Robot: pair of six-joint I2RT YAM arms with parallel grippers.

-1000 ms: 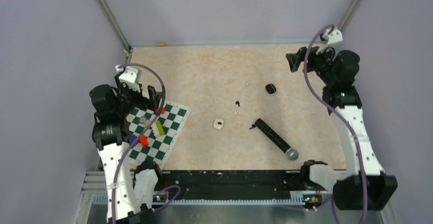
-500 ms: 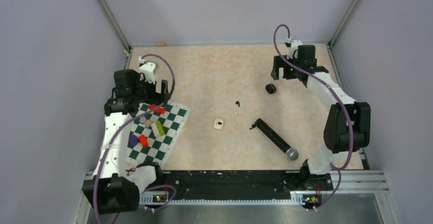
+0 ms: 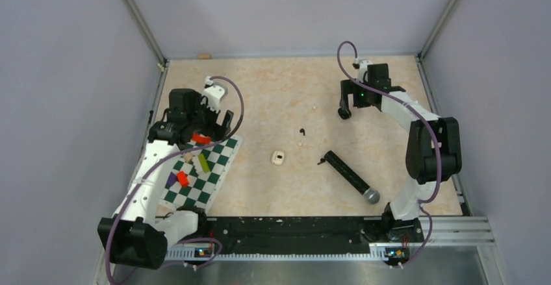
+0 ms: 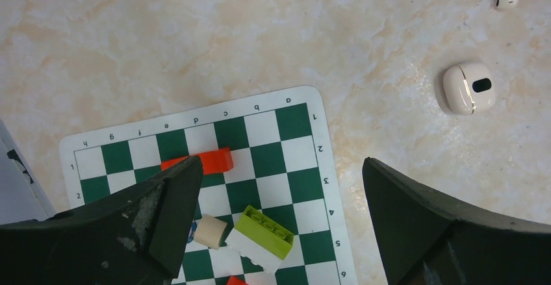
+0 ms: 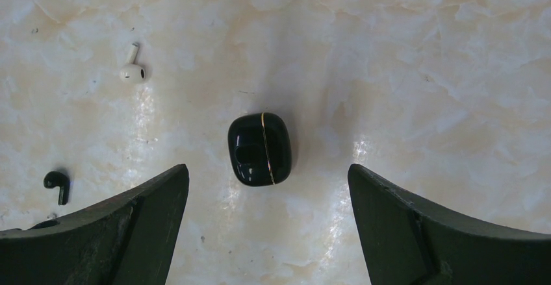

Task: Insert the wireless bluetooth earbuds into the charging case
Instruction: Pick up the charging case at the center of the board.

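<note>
Nothing is inserted yet: a tiny white earbud (image 5: 132,71) and a tiny black earbud (image 5: 57,182) are left loose near the glossy black charging case (image 5: 260,148), above which the right gripper (image 5: 268,168) is spread empty, the left gripper (image 4: 279,168) likewise.

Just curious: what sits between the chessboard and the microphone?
A white case, on the table between the chessboard and the microphone; the top view shows it.

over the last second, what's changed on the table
Both arms unfolded and reached out: the right gripper swung in over the black charging case, the left gripper moved out over the far edge of the chessboard. Both open, nothing taken or released. The earbuds, white charging case, microphone and blocks lie as before.
</note>
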